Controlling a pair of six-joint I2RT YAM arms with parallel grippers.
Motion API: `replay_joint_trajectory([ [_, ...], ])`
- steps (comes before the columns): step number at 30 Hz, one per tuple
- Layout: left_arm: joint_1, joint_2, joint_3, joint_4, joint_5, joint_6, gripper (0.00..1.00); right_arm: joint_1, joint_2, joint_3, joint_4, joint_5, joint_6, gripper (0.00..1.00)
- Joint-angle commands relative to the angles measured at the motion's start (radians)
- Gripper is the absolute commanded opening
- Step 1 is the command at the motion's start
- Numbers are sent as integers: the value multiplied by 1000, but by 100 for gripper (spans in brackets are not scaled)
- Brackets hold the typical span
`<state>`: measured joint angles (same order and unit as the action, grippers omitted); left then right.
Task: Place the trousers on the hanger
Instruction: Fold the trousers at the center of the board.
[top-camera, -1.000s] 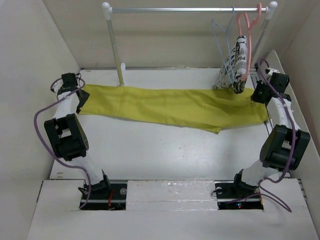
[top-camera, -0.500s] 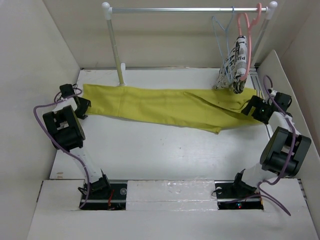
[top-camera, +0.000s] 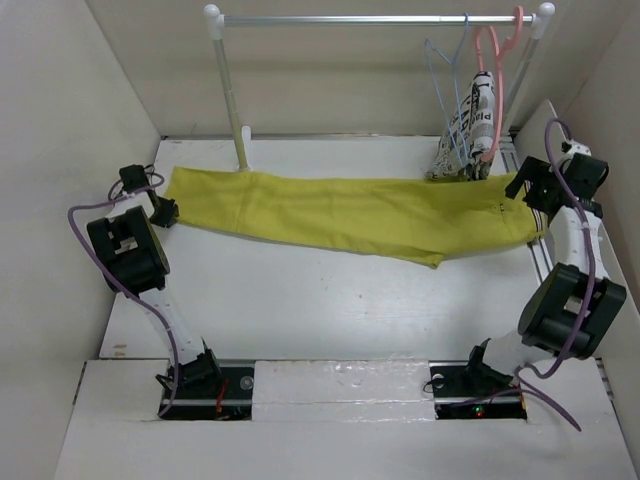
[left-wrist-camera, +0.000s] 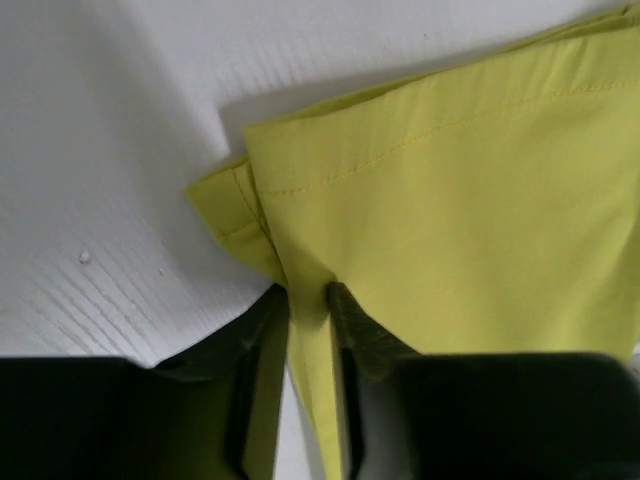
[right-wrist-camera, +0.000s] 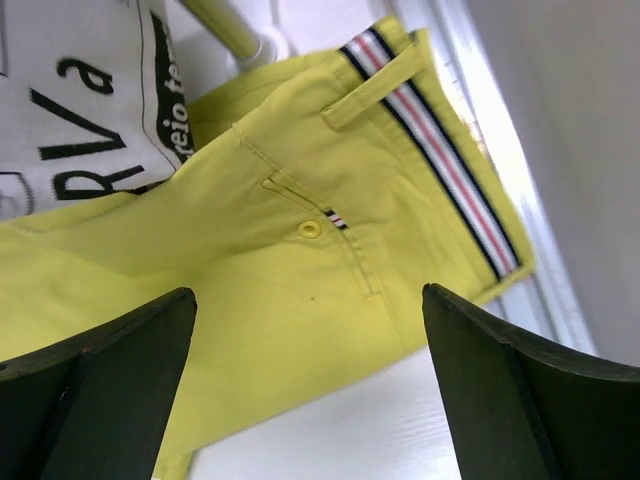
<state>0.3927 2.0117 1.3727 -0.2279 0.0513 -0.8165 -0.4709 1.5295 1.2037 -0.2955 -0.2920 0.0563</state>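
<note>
Trousers (top-camera: 350, 215) flat on table (top-camera: 300, 300), left hand (left-wrist-camera: 310, 295) pinching leg hem, right hand (right-wrist-camera: 308, 300) spread wide, gripping nothing

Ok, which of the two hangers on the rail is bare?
The thin pale-blue hanger, on the left; the thicker pink hanger beside it carries the black-and-white printed cloth.

The trousers (top-camera: 340, 215) lie across the far half of the table (top-camera: 330, 310), with the leg ends at its left edge by the left gripper (top-camera: 165, 210) and the waistband at its right edge by the right gripper (top-camera: 525, 185). Behind them a rail (top-camera: 380, 19) stands along the far edge. The hanger (top-camera: 440, 80) hangs near its right end, just left of another hanger (top-camera: 487, 60) carrying a printed cloth (top-camera: 468, 130).
</note>
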Motion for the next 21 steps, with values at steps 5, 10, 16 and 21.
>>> replay_joint_trajectory([
  [5, -6, 58, 54, -56, -34, 34, 9, 28, -150, -143, 30, 160, -1, 100],
  [10, -6, 67, 86, -77, -72, 63, 0, -66, -50, -294, 183, -34, 42, 100],
  [16, -6, 48, 69, -83, -107, 79, 0, -77, 193, -237, 286, -95, 103, 100],
  [21, 3, 30, 62, -87, -140, 97, 0, -67, 293, -244, 383, -101, 223, 83],
])
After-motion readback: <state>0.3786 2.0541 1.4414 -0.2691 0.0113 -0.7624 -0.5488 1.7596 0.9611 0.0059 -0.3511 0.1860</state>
